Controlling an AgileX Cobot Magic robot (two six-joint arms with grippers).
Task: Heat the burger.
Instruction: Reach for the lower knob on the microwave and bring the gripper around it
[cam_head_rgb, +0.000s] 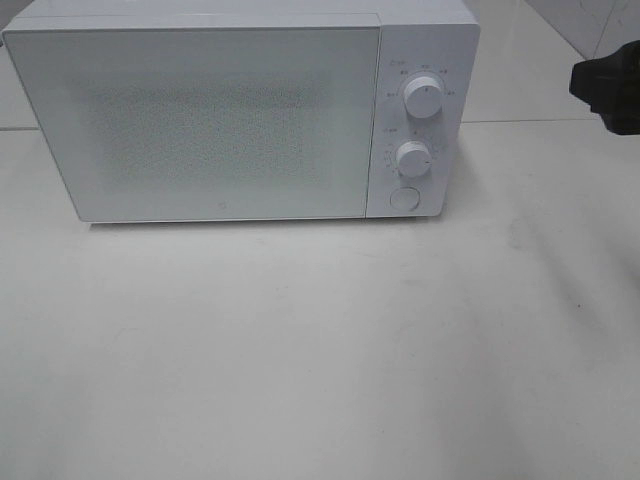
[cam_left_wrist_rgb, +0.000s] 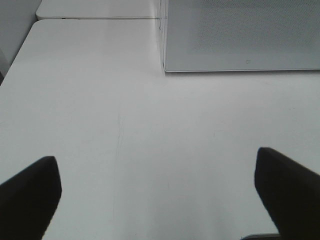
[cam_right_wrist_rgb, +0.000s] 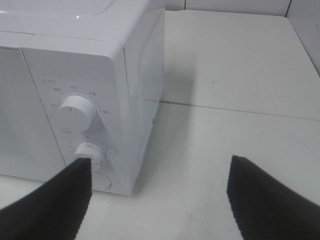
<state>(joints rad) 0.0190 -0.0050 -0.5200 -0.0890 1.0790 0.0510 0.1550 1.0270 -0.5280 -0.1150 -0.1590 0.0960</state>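
A white microwave (cam_head_rgb: 200, 110) is shown on a pale table (cam_head_rgb: 300, 360), its door (cam_head_rgb: 190, 120) shut. On the panel to the right of the door, an upper knob (cam_head_rgb: 424, 97), a lower knob (cam_head_rgb: 413, 157) and a round button (cam_head_rgb: 404, 198) are stacked from top to bottom. The burger is seen in none of the views, and nothing can be made out through the dotted door (so its place cannot be told). The left gripper (cam_left_wrist_rgb: 159, 197) is held over bare table, faced toward the microwave's left front corner, its jaws spread wide with nothing between them. The right gripper (cam_right_wrist_rgb: 160, 200) is only partly open and empty, and is pointed at the microwave's right front corner. In its wrist view the tip of one finger (cam_right_wrist_rgb: 55, 200) is seen just against the lower knob, though contact cannot be judged. In the high view only a dark part of the right arm (cam_head_rgb: 608, 85) is caught at the right edge, well apart from the microwave.
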